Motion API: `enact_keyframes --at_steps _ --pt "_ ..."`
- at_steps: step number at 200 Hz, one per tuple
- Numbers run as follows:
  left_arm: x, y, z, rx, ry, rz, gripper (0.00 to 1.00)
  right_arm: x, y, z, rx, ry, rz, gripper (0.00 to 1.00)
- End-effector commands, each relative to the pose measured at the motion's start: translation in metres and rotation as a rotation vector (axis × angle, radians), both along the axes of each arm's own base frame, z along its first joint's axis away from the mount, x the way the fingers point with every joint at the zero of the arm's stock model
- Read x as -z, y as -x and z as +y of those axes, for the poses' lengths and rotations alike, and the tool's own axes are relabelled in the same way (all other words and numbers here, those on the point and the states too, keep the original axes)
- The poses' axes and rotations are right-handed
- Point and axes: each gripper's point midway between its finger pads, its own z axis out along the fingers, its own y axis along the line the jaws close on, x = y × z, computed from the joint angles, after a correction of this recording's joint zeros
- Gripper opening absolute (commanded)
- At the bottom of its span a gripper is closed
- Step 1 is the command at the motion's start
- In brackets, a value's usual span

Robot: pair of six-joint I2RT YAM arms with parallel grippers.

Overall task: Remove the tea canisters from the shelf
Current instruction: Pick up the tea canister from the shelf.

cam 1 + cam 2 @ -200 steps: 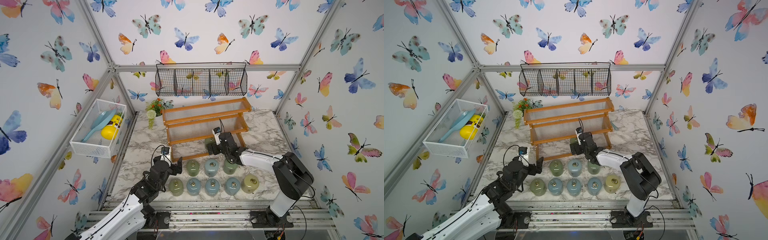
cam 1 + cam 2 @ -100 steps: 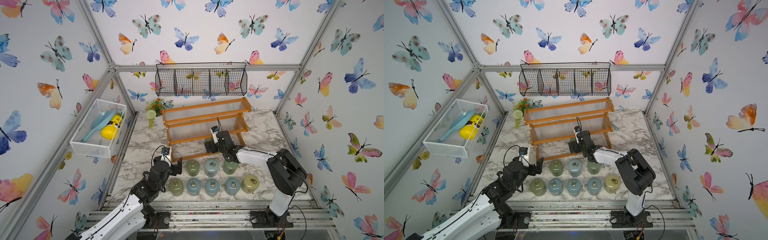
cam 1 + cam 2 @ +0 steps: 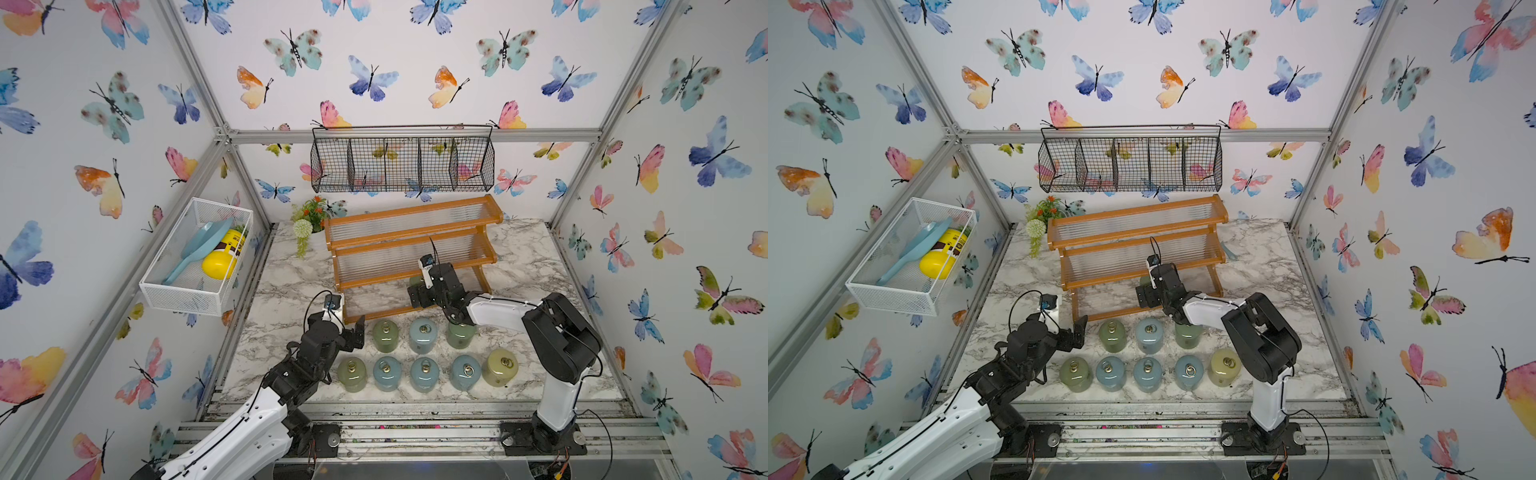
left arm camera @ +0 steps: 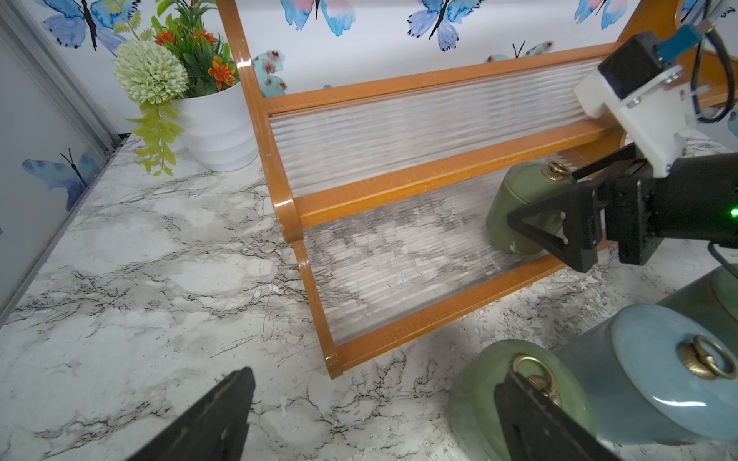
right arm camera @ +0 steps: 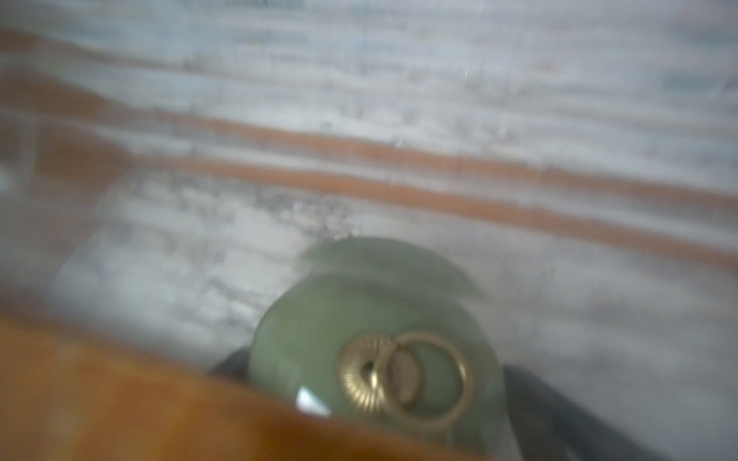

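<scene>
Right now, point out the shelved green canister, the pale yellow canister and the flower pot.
shelved green canister (image 4: 515, 191): left wrist view, side wall.
pale yellow canister (image 3: 500, 366): a top view, domed lid.
flower pot (image 4: 215, 127): left wrist view, side wall.

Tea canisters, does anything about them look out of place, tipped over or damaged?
Nothing looks tipped, spilled or broken. One green canister is the odd one out: it alone stands on the lowest tier of the shelf, between the jaws of the open right end effector, while eight others stand upright in two rows on the table.
</scene>
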Motion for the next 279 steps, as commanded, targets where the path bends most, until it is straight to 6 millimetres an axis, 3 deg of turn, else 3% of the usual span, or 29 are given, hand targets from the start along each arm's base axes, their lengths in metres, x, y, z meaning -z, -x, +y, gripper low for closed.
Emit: enact_keyframes --at_steps 1,162,232,279 --pt "-0.005 -0.001 -0.002 0.013 0.015 -0.018 0.99 -0.007 -0.011 0.007 0.018 -0.015 -0.034 0.99" --pt "-0.006 0.001 -0.001 0.017 0.017 -0.013 0.98 0.009 -0.019 0.006 0.052 -0.030 -0.067 1.00" --pt "-0.005 0.002 -0.001 0.015 0.019 -0.010 0.98 0.007 -0.016 0.004 0.046 -0.028 -0.076 0.85" --pt "-0.005 0.003 0.000 0.012 0.020 -0.010 0.98 -0.004 -0.012 -0.001 0.042 -0.018 -0.092 0.79"
